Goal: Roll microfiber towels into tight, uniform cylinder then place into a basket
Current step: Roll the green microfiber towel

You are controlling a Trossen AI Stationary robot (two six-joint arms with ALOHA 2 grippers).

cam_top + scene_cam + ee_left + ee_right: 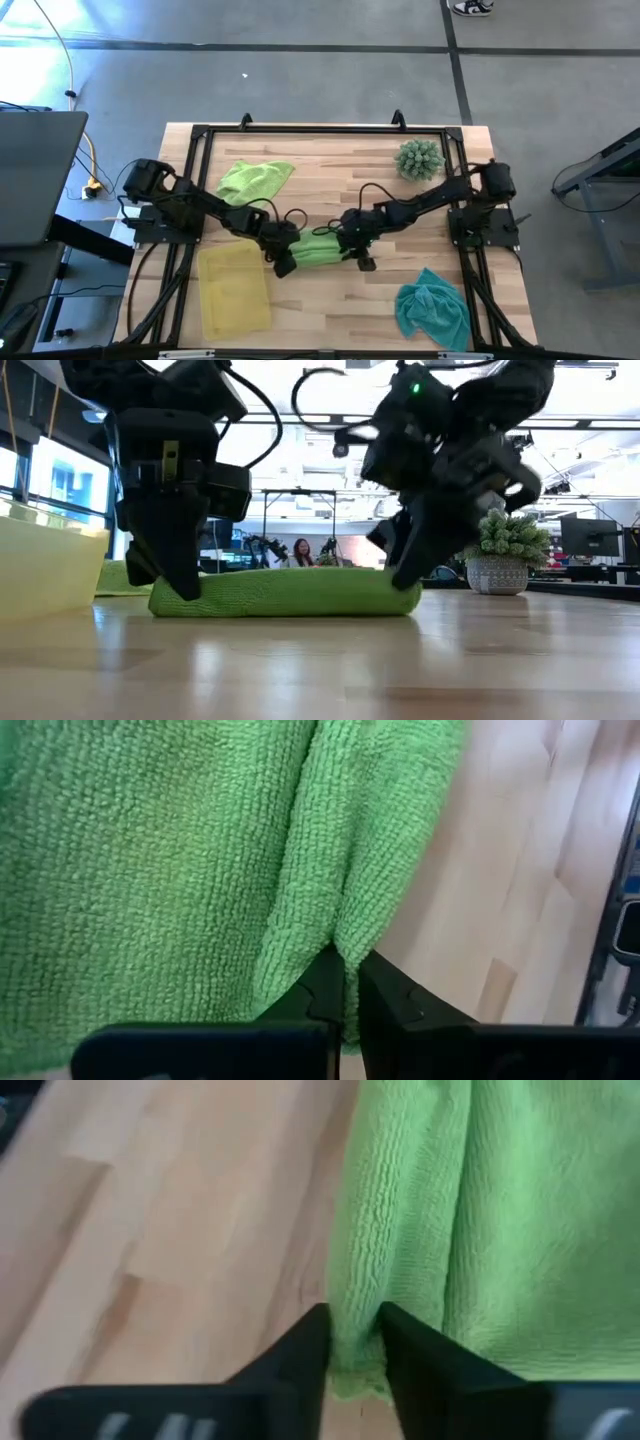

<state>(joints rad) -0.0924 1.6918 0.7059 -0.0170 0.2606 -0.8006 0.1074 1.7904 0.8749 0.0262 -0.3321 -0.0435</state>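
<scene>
1. At the middle of the counter (330,300), the left tool (284,262) pinches one end of a lime green rolled towel (318,250); in the left wrist view its fingers (330,990) are closed tight on a fold of the cloth.
2. The right tool (362,258) stands at the roll's other end; in the right wrist view its fingers (310,1345) straddle the cloth's edge with a small gap, and whether they squeeze it I cannot tell.
3. The roll is a low, flattened cylinder of looped pile, lying on the wood between the two tools.
4. Its long axis runs across the counter from the left arm's side to the right arm's side; seen from the low view it lies level, both ends touching the surface.
5. Just beside the left tool, nearer the front edge, sits the yellow basket (234,292), apart from the roll.
6. A second lime green towel (254,180) lies crumpled behind the left arm.
7. A teal towel (432,306) lies bunched near the front right corner.
8. A spiky green plant (419,159) stands at the back right.
</scene>
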